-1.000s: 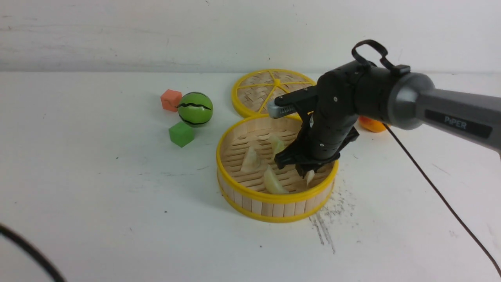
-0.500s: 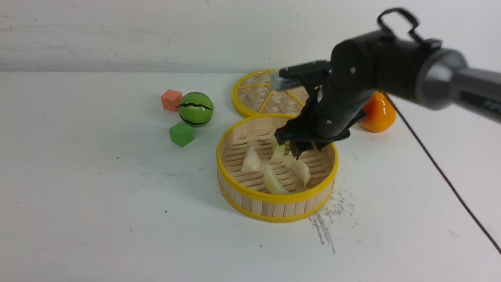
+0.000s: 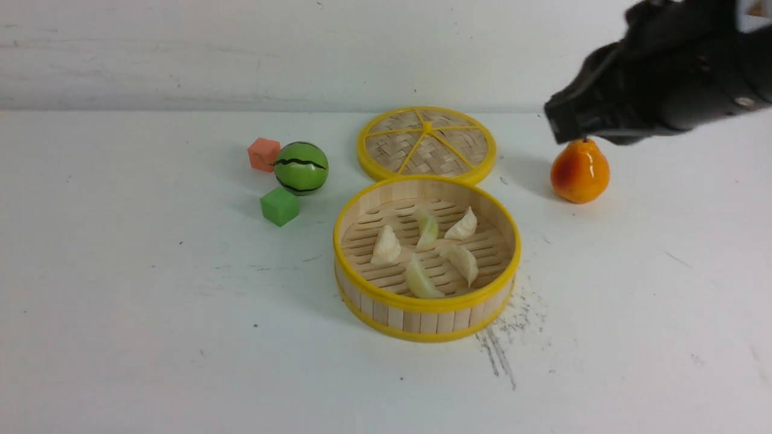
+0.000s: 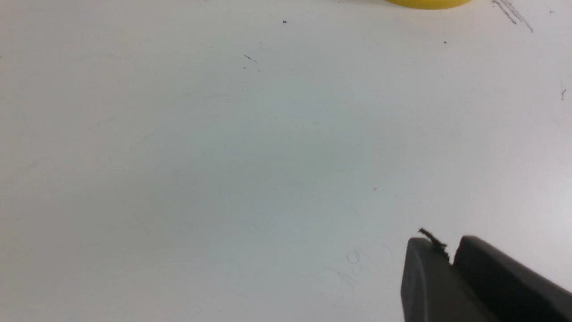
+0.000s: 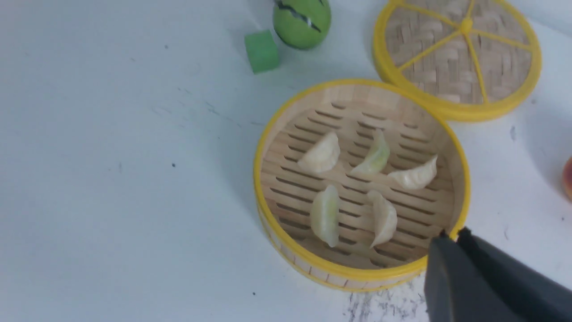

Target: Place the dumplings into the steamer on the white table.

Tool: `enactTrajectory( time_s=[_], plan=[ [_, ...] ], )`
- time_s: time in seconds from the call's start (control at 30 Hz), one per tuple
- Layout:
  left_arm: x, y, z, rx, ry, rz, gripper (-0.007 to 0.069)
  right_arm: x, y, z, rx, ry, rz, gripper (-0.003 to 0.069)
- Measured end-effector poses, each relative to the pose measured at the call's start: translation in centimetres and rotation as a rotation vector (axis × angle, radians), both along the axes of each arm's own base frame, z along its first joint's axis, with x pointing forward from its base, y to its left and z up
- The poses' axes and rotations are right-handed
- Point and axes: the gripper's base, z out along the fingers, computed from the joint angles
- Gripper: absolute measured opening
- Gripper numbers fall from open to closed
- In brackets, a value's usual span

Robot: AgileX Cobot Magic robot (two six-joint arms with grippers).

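Front view: five dumplings point(image 3: 426, 226) lie inside the steamer point(image 3: 422, 319) at the middle of the white desk point(image 3: 151, 301), with the woven lid point(image 3: 426, 143) flat just behind it. The right pincer point(image 3: 556, 123), blurred, hangs high above a pear point(image 3: 579, 175).

Left wrist view: the left pincer point(image 4: 442, 250) has its tips together above the desk.

Right wrist view: the right pincer point(image 5: 452, 233) has its tips together, and the dumplings are spread over the steamer's slats.

Cream and pale-green dumplings point(image 3: 386, 246) in the steamer point(image 3: 425, 314), tan slats, yellow rims; woven tan lid point(image 3: 426, 144), yellow spokes; green ball point(image 3: 301, 168) with black zigzag stripes; salmon cube point(image 3: 263, 154), green cube point(image 3: 279, 206); orange pear point(image 3: 579, 173); white table point(image 3: 151, 301), dark scuffs
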Motion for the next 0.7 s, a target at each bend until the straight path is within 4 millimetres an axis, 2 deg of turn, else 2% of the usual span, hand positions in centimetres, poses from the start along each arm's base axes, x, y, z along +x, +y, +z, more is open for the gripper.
enactTrajectory(
  time_s=[0.03,0.13,0.33,0.5,0.7],
  plan=[
    [0.0,0.0,0.0,0.0,0.0,0.0,0.0084,-1.7,-0.7,0.3,0.035,-0.048,0.01,-0.0018],
    [0.0,0.0,0.0,0.0,0.0,0.0,0.0089,-4.7,-2.3,-0.1,0.105,-0.134,0.024,-0.0022],
    [0.0,0.0,0.0,0.0,0.0,0.0,0.0092,-9.1,-5.3,-1.5,0.182,-0.231,0.022,-0.0022],
    [0.0,0.0,0.0,0.0,0.0,0.0,0.0092,-11.1,-6.6,-2.8,0.185,-0.236,0.023,-0.0021],
    [0.0,0.0,0.0,0.0,0.0,0.0,0.01,-11.8,-7.2,-3.9,0.146,-0.223,0.022,-0.0019]
  ],
)
